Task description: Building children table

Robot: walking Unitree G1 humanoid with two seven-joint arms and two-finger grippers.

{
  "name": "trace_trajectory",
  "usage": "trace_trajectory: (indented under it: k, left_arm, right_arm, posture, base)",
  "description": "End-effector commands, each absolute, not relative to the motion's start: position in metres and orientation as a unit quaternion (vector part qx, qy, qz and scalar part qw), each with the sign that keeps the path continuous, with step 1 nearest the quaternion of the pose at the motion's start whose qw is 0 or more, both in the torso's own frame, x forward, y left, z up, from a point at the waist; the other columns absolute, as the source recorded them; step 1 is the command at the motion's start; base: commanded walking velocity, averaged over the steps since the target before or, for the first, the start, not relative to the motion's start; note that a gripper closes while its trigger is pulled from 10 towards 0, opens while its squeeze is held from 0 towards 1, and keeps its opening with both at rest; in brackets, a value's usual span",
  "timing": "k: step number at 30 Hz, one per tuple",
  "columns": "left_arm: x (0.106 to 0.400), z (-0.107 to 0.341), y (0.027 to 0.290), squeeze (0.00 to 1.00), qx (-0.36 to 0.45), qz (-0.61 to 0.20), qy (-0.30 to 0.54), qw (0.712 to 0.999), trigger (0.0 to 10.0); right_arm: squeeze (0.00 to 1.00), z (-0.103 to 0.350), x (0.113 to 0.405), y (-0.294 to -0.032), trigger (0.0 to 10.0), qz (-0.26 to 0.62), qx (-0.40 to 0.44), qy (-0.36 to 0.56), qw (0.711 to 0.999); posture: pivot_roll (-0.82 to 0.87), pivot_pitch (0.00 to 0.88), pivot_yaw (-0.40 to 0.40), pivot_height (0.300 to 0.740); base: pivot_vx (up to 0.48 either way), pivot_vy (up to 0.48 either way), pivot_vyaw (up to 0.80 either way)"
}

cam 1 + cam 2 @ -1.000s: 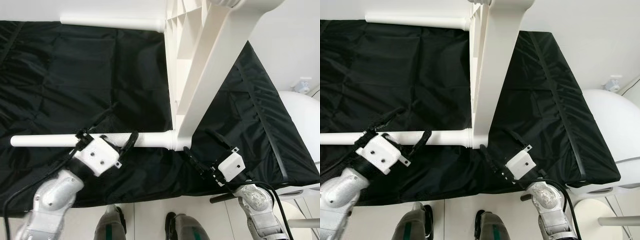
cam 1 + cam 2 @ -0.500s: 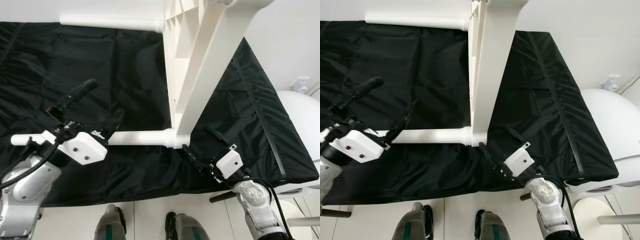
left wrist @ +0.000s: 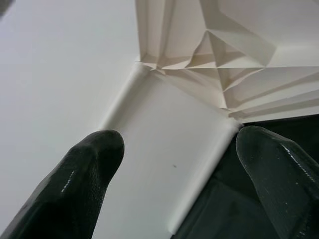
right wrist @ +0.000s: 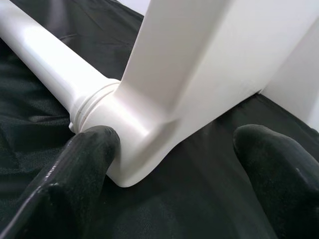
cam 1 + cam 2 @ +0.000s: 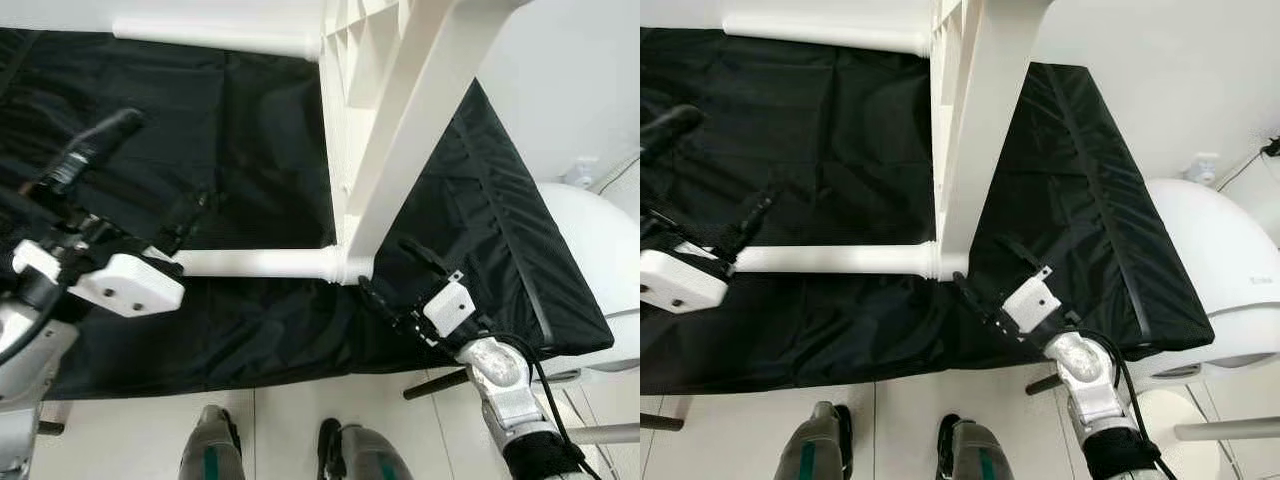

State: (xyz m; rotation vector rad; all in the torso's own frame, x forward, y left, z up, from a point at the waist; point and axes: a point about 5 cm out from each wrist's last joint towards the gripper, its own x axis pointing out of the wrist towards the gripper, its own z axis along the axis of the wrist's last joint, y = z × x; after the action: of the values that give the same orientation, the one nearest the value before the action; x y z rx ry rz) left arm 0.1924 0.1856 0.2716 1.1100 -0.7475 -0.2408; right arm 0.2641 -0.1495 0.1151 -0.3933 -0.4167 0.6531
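Observation:
The white children's table top (image 5: 395,110) stands on its edge on a black cloth (image 5: 250,130), its ribbed underside facing left. One white leg (image 5: 262,263) sticks out from its near corner, lying along the cloth. Another leg (image 5: 215,37) juts from the far corner. My left gripper (image 5: 140,180) is open, raised above the near leg's free end, and holds nothing. In the left wrist view the ribbed underside (image 3: 219,50) lies ahead of the fingers. My right gripper (image 5: 397,279) is open, one finger at the near corner joint (image 4: 144,124), the other out over the cloth to its right.
The black cloth covers a low platform whose front edge (image 5: 300,365) runs just before my feet (image 5: 215,455). A white rounded piece of furniture (image 5: 600,260) stands at the right. White wall lies beyond the cloth.
My left gripper has come off the near leg, rising and moving left with its fingers spread wider. The right gripper stays at the corner joint. The view has shifted slightly.

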Motion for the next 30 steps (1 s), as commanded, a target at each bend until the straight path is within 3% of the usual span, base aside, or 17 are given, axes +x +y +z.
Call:
trace_trajectory:
  k: [1,13,21,30]
  left_arm:
    - [0.188,0.289,0.186,0.0,0.516,-0.069,-0.383,0.763,10.0]
    - [0.193,0.326,0.183,0.0,0.523,-0.05,-0.433,0.732,10.0]
    - [0.194,0.327,0.183,0.0,0.514,-0.056,-0.431,0.739,10.0]
    - [0.188,0.331,0.182,0.0,0.558,-0.048,-0.445,0.699,10.0]
  right_arm:
    - [0.0,0.116,0.272,-0.151,10.0,0.305,-0.186,-0.196,0.913]
    - [0.0,0.118,0.284,-0.146,10.0,0.305,-0.186,-0.211,0.91]
    - [0.0,0.115,0.282,-0.145,10.0,0.303,-0.182,-0.213,0.911]
    - [0.0,0.112,0.282,-0.143,10.0,0.305,-0.181,-0.211,0.911]
  posture:
    - [0.23,0.158,-0.123,0.74]
    - [0.23,0.155,-0.098,0.74]
    - [0.23,0.165,-0.086,0.74]
    - [0.23,0.174,-0.086,0.74]
  base:
    - [0.0,0.0,0.0]
    - [0.0,0.0,0.0]
    - [0.0,0.0,0.0]
    - [0.0,0.0,0.0]
